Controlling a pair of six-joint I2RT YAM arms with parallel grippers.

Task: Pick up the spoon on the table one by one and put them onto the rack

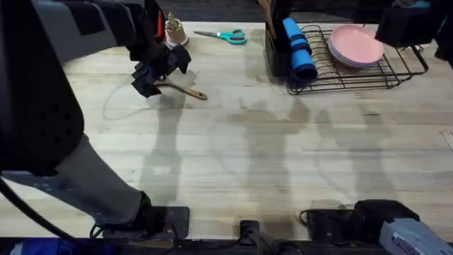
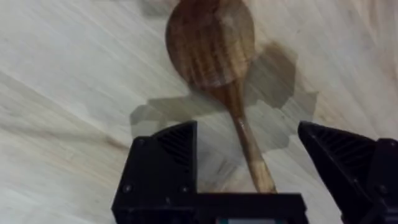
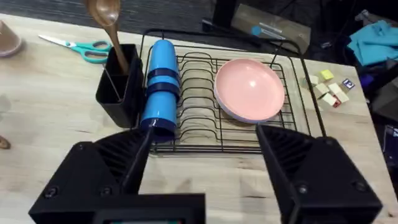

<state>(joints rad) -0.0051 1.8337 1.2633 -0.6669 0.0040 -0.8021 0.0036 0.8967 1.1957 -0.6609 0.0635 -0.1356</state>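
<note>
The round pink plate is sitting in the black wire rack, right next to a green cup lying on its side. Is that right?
Nearly. The round pink plate does sit in the black wire rack, but the cup lying on its side is blue, not green. The right wrist view shows it.

On the table [image 1: 283, 163], the spoon [image 1: 185, 90] lies at ten o'clock, under the left gripper [image 1: 152, 74]. The scissors [image 1: 225, 35] lie at twelve o'clock, behind it. The rack [image 1: 368, 74] sits at two o'clock; in it are plates [image 1: 355, 45], a cylinder [image 1: 299, 48] and, at its nine-o'clock end, a holder [image 3: 119, 90] with another spoon [image 3: 109, 25] in it.
</note>
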